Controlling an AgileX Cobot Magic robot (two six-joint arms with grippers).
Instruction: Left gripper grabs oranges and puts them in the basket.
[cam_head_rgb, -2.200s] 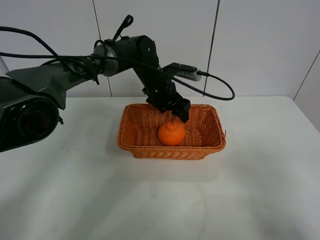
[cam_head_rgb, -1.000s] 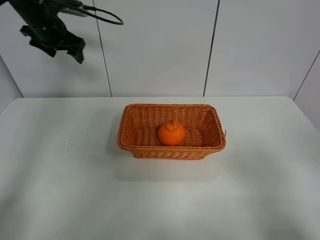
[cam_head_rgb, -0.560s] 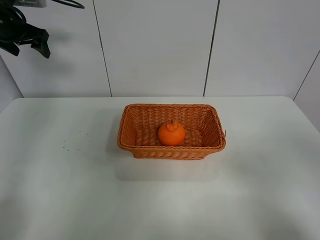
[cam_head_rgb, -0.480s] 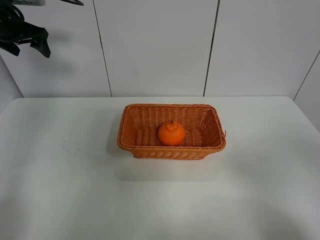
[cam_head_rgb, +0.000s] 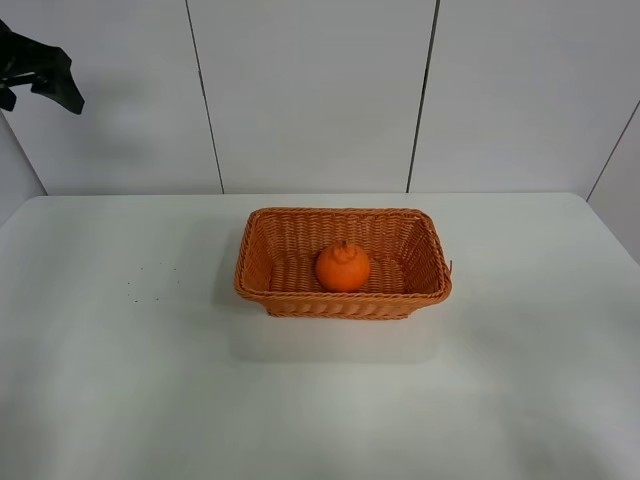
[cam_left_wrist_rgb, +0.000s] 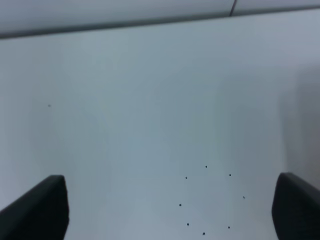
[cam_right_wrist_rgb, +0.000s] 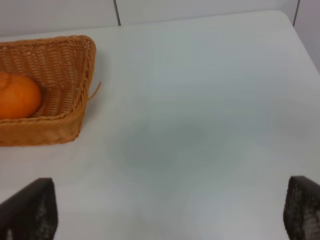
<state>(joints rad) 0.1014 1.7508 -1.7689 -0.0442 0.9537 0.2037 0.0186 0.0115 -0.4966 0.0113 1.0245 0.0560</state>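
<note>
The orange (cam_head_rgb: 343, 266) lies inside the woven basket (cam_head_rgb: 262, 287) at the middle of the white table. It also shows in the right wrist view (cam_right_wrist_rgb: 17, 95), in the basket's end (cam_right_wrist_rgb: 80, 60). My left gripper (cam_head_rgb: 40, 100) hangs high at the far left, well away from the basket, open and empty. In the left wrist view its fingers (cam_left_wrist_rgb: 40, 210) stand wide apart over bare table. My right gripper (cam_right_wrist_rgb: 167, 212) is open and empty over the table to the right of the basket. It is out of the high view.
The white table (cam_head_rgb: 500, 380) stretches around the basket on all sides. A few small dark specks (cam_head_rgb: 150, 280) mark it left of the basket; they also show in the left wrist view (cam_left_wrist_rgb: 205, 200). A panelled wall stands behind the table.
My left arm has lifted away from the basket and swung up and to the far left, nearly out of the high view. The orange stays in the basket.
</note>
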